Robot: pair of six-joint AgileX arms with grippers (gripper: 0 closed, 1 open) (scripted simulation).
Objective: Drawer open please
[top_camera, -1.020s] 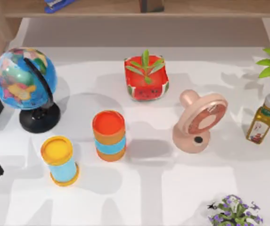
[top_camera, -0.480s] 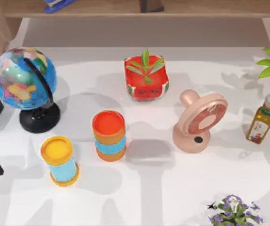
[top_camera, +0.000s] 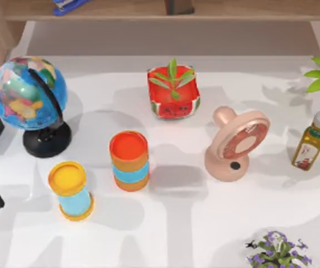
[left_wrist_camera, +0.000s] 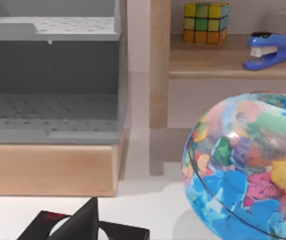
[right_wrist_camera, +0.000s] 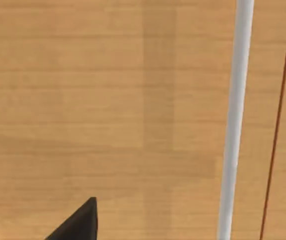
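Left claw (left_wrist_camera: 90,222): a dark fingertip shows near the worktop's left edge, beside the glossy multicoloured globe (top_camera: 28,92); grip cannot be told. Right claw (right_wrist_camera: 80,222): dark tip before a smooth wood-grain drawer front (right_wrist_camera: 108,100) with slim white cylindrical bar (right_wrist_camera: 235,120); grip cannot be told.

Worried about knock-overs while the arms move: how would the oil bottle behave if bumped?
The oil bottle stands tall on a narrow base, so it would probably tip easily. It looks like glass, so likely fragile and slippery. Once down, its squarish body would hardly roll.
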